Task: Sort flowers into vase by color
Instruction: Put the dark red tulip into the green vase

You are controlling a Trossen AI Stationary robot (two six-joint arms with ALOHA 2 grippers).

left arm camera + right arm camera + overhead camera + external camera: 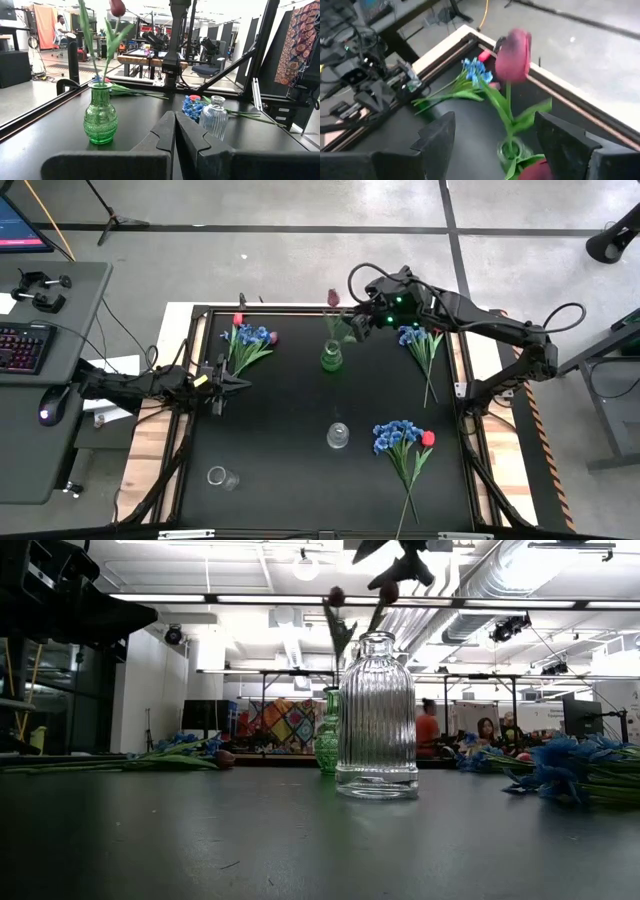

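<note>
A green vase stands mid-table toward the far edge, with two dark pink-maroon tulips upright in it, their stems in its mouth; one head shows high and another low. My right gripper hovers open above the vase, a finger on either side of the tall stem without touching it. My left gripper waits shut at the table's left. Blue blossoms with red tulips lie far left, a blue stem far right, and a blue bunch with a red tulip near right.
A clear ribbed vase stands at the table's middle, and another clear vase at the near left. A raised frame borders the black table. A desk with keyboard and mouse stands off the left side.
</note>
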